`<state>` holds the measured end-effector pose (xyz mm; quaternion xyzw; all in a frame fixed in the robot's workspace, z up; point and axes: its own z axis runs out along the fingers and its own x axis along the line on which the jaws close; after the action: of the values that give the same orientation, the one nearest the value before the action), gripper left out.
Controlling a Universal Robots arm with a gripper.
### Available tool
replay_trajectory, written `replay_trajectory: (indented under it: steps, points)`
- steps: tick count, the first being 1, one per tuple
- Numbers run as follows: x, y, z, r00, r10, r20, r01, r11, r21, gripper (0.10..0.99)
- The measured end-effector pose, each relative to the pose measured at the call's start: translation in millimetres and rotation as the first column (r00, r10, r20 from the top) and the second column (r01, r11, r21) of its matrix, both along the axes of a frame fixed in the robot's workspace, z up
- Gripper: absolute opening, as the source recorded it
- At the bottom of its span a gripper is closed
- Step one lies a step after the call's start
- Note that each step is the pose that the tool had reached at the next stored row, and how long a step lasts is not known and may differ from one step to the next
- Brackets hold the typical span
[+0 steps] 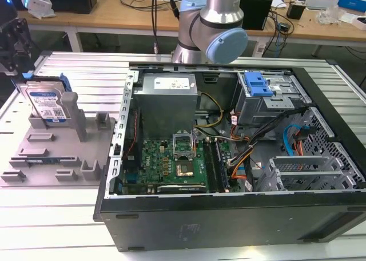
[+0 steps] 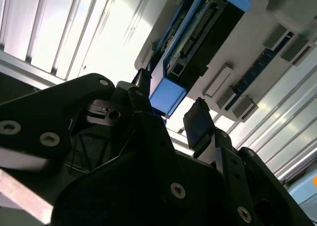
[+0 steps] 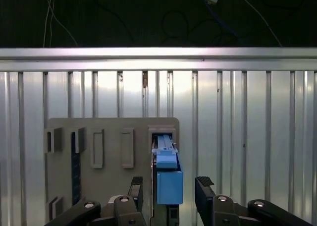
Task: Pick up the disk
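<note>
Ribbed metal counter (image 1: 80, 72) runs under everything, with wooden benches (image 1: 114, 18) and their cables behind it. My claw (image 3: 170, 184) hangs over the disk (image 1: 47, 103) with its fingers (image 3: 204, 187) apart. One finger sits on each side of the disk's blue end frame (image 3: 169, 176), and both wrist views show a gap on each side.

The disk stands on edge in a slot of the grey holder tray (image 1: 51, 158), at the tray's far corner on the exterior view's left, its white-and-blue label showing. A grey post (image 1: 71, 109) of the tray rises just beside the label face, at the end away from my fingers. The tray's other slots and blocks lie nearer the exterior camera.

Just beside the tray, on the exterior view's right, lies an open computer case (image 1: 229, 226). It holds a green motherboard (image 1: 171, 163), a grey power supply (image 1: 168, 103) and a blue bracket (image 1: 257, 84). My arm's blue-capped joint (image 1: 226, 43) stands behind the case.
</note>
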<state>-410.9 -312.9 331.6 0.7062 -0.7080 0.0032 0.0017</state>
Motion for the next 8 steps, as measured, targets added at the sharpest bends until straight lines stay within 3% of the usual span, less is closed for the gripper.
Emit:
replay_trajectory:
  steps: [8]
  points:
    - [0.0, 0.0, -6.4, 1.0, 0.0, 0.0, 0.0, 1.0, 0.0, 0.541]
